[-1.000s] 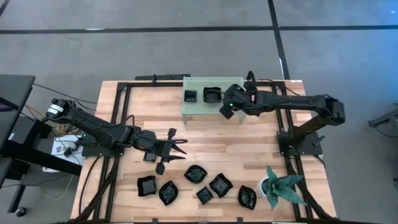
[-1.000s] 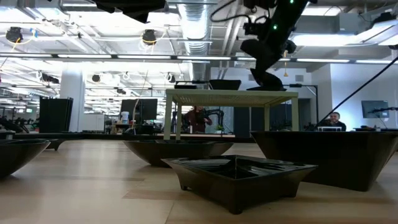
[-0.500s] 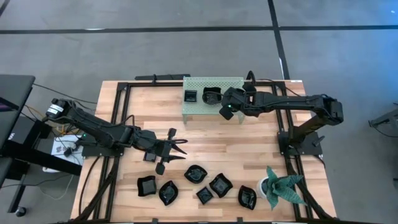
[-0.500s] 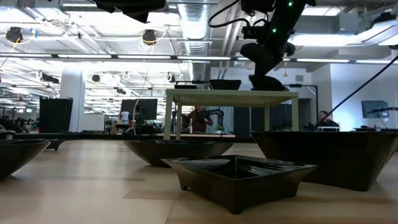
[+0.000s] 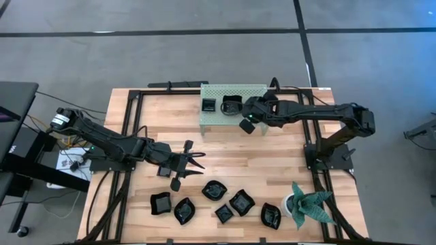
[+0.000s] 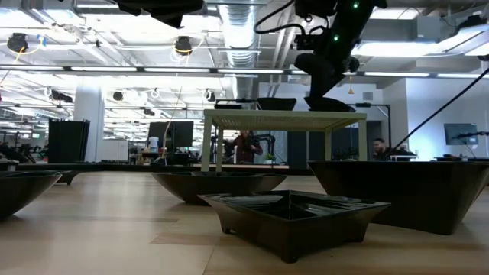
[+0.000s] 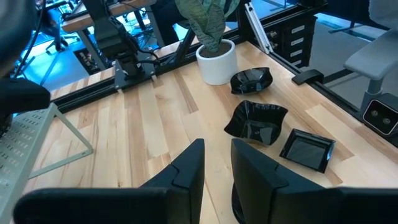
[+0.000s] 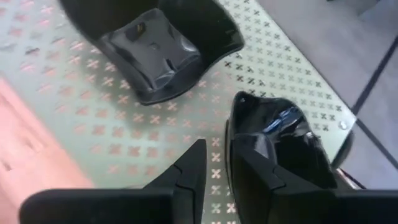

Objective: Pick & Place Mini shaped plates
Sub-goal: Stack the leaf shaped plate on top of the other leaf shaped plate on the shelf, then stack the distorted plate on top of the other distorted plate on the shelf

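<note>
Several glossy black mini shaped plates [image 5: 214, 190] rest on their bases near the table's front edge. Two more, a square one [image 5: 208, 105] and a rounder one [image 5: 231, 104], sit on a pale green perforated stand [image 5: 235, 90] at the back. The rounder one [image 8: 280, 143] lies on the stand under my right gripper [image 8: 216, 171]. The gripper is open and slants down, one finger outside the plate's rim and one inside. My left gripper [image 5: 199, 161] hangs open over the table's middle left with nothing between its fingers. My right gripper stands astride the near rim [image 8: 231, 121] of the plate on the stand, coming from the table's right and slanting down. One finger [image 8: 255, 174] is inside the plate and the other is outside. I cannot tell whether either finger touches the rim. The plate rests on the stand's top.
A green spiky plant in a white pot [image 5: 306, 204] stands at the front right corner. A black frame [image 5: 129, 109] runs along the table's edges. The stand rests on thin legs [image 6: 208, 149]. Bare wood lies between the stand and the front plates.
My right gripper has turned a little and its head has sunk slightly over the stand. The plate stays beneath it on the stand's top.
</note>
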